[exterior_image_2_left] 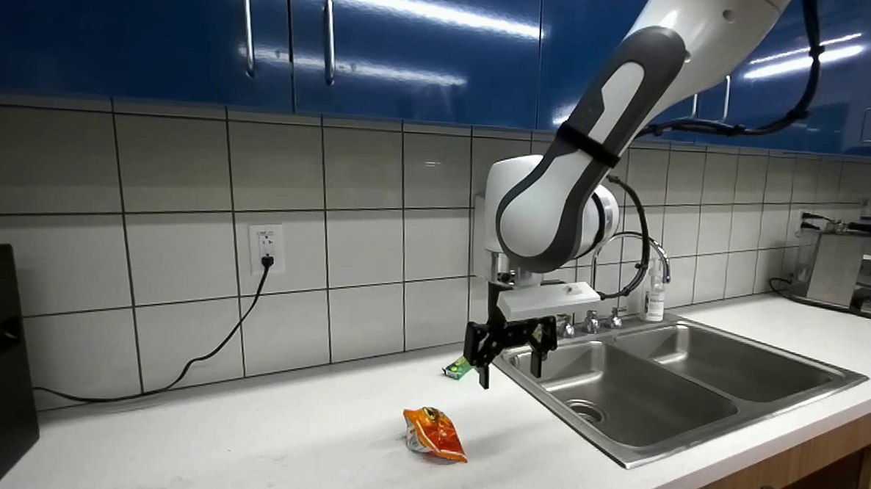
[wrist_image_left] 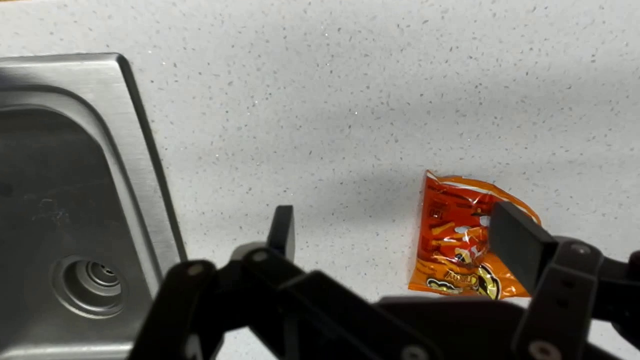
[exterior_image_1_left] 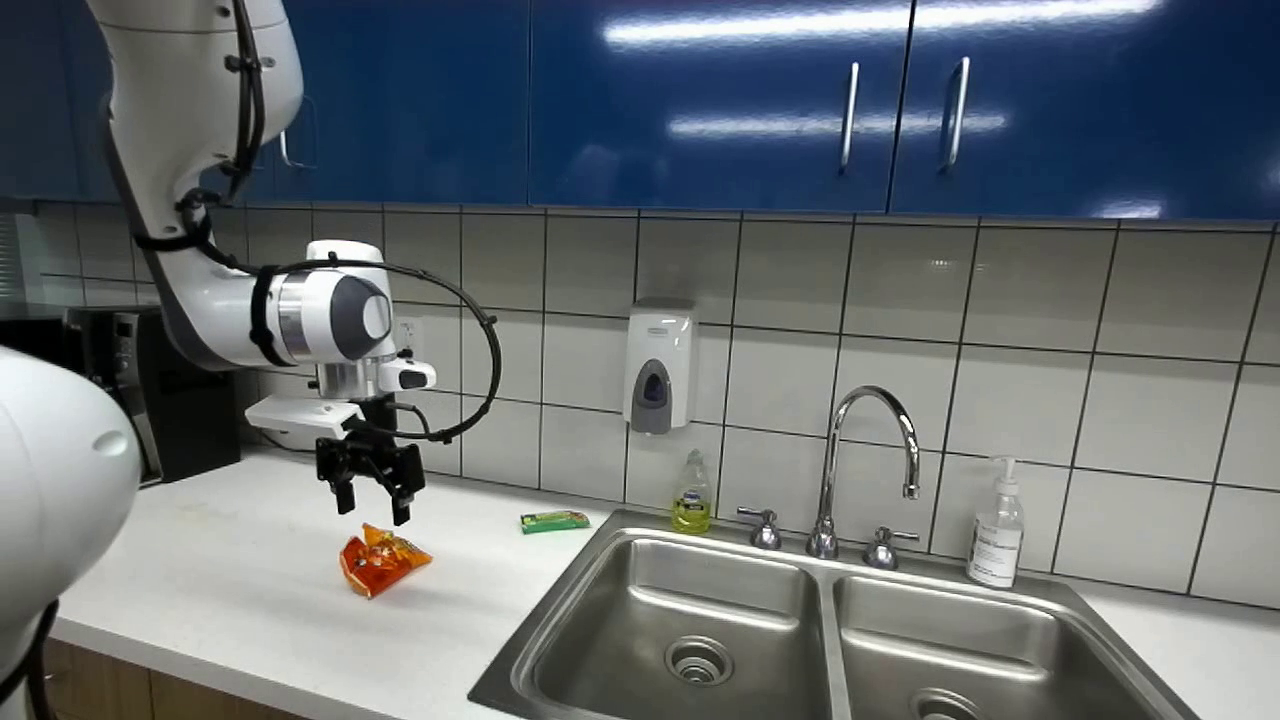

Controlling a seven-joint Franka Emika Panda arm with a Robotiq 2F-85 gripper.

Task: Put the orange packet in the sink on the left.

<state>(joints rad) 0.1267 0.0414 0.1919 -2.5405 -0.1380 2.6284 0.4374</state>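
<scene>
The orange packet lies crumpled on the white counter beside the double sink. It also shows in an exterior view and in the wrist view. The steel sink's left basin is bare inside. That basin is the nearer one in an exterior view, and its edge and drain show in the wrist view. My gripper is open and empty above the counter, higher than the packet. In the wrist view the gripper has its right finger overlapping the packet, which lies off-centre between the fingers.
A green box lies near the tiled wall. A yellow dish soap bottle, the faucet and a white pump bottle stand behind the sink. A dark microwave is at the counter's far end. Blue cabinets hang above.
</scene>
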